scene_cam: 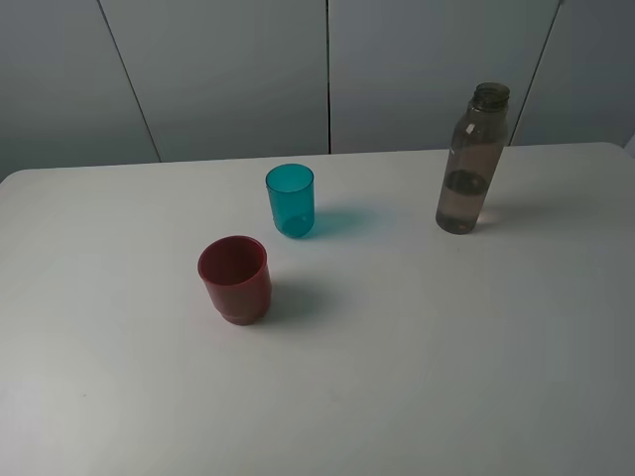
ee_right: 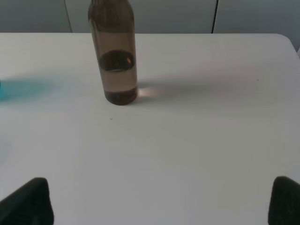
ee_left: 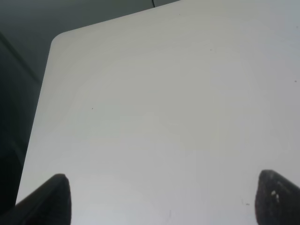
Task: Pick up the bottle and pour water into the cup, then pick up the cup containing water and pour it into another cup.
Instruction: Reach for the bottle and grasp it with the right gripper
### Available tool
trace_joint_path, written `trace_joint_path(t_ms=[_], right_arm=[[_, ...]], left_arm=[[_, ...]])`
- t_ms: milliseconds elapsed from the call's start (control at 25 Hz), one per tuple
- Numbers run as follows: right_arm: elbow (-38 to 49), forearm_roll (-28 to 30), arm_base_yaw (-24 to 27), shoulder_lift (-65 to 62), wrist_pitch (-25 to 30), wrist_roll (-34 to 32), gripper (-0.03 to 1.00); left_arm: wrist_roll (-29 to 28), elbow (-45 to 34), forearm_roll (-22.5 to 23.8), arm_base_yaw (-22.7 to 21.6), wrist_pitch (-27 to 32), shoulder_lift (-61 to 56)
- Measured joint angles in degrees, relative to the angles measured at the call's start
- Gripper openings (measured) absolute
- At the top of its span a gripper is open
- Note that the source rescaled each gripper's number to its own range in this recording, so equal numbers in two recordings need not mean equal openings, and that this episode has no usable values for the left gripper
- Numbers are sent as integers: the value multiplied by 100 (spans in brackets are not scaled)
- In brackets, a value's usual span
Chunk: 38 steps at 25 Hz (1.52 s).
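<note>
Red cup (scene_cam: 234, 279) sits closest, teal cup (scene_cam: 290, 199) a bit behind it, bottle (scene_cam: 472, 164) upright well off to the right. My left gripper (ee_left: 164, 201) and right gripper (ee_right: 159, 201) both hang spread wide, holding nothing.

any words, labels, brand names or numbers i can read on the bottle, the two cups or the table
None: no readable text shows in any of the three views.
The bottle has no label or print on the side that shows.
The teal cup and the red cup are plain.
The table bears no writing or sign.
</note>
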<state>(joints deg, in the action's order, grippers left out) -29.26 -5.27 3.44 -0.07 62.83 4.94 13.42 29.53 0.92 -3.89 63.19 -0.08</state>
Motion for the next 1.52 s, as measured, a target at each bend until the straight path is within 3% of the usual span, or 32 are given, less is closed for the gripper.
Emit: trace_joint_path(t_ms=[800,1040,1200,1360,1520], right_arm=[[-27,-29,0,0,-31,0,100],[-655,-50,0,583,-795,0,100],[-1003,-53,0,1722,-1448,0,100],[-1084,-408,0,2812,-2289,0,100],[-1093,-596,0,3885,-2699,221,100]], left_arm=[[0,0,0,0,0,0],[0,0,0,0,0,0],[0,0,0,0,0,0],[0,0,0,0,0,0],[0,0,0,0,0,0]])
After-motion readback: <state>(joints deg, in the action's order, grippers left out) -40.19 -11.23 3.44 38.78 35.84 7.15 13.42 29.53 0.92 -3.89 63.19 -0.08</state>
